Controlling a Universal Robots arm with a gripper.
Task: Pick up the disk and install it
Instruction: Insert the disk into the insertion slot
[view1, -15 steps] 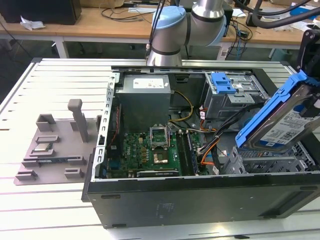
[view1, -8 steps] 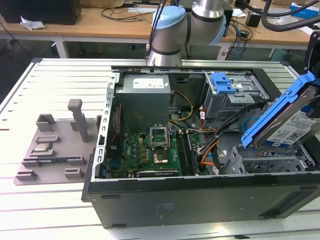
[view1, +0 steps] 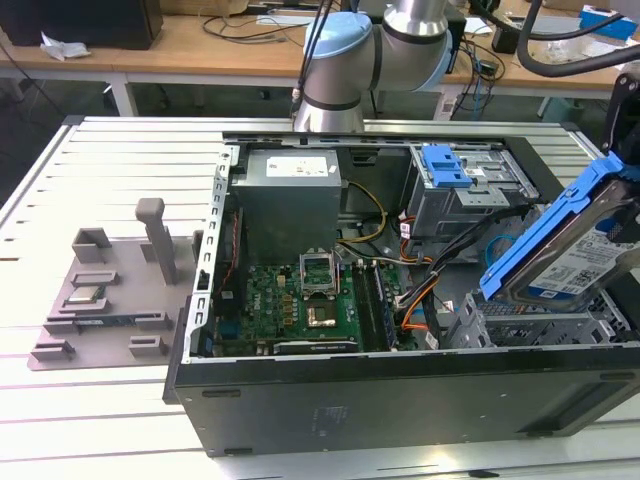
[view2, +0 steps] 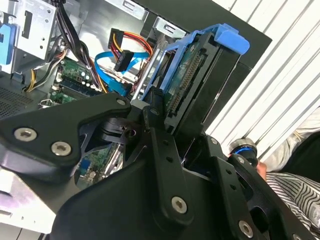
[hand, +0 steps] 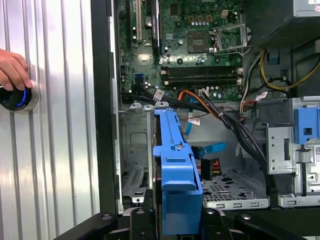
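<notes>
Pincer (view2: 182, 127) clamped on disk (view1: 565, 255), tilted over open computer case (view1: 400, 400)

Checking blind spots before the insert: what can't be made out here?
The disk runs off the exterior view's right edge.
First wrist view: the blue rail hides the drive cage slot behind it.
Second wrist view: black links of the gripper cover where it meets the disk.

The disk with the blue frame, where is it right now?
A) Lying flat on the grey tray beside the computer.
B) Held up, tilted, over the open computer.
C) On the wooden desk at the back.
B: the hand grips the disk, which hangs tilted above the open computer case, not yet slid in.
</notes>
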